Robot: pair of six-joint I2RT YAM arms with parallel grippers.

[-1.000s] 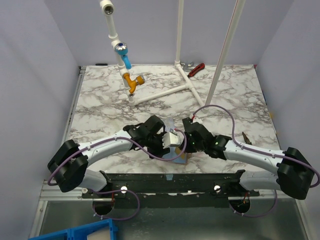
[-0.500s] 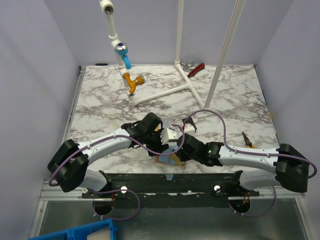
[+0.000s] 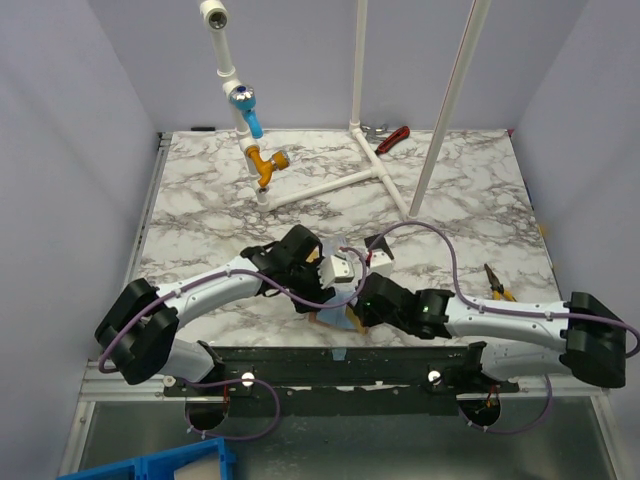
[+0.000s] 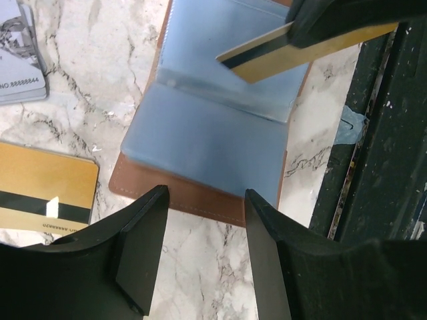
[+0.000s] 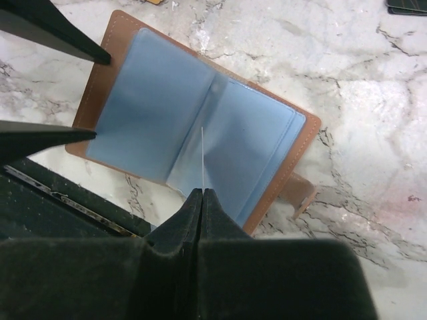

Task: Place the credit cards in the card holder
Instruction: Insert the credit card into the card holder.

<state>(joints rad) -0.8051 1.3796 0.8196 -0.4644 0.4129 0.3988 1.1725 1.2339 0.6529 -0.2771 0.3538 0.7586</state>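
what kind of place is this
Most likely a robotics lab test cell, not a home or shop: a marble-patterned tabletop boxed in by plain lilac walls, a rig of white plastic pipes standing on it, and white-and-black robot arms, left and right, mounted at its near edge.

Bright, even, diffuse light with faint shadows; wrist views sharp, their near foreground dark.

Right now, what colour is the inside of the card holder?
Light blue; the card holder shows best in the right wrist view.
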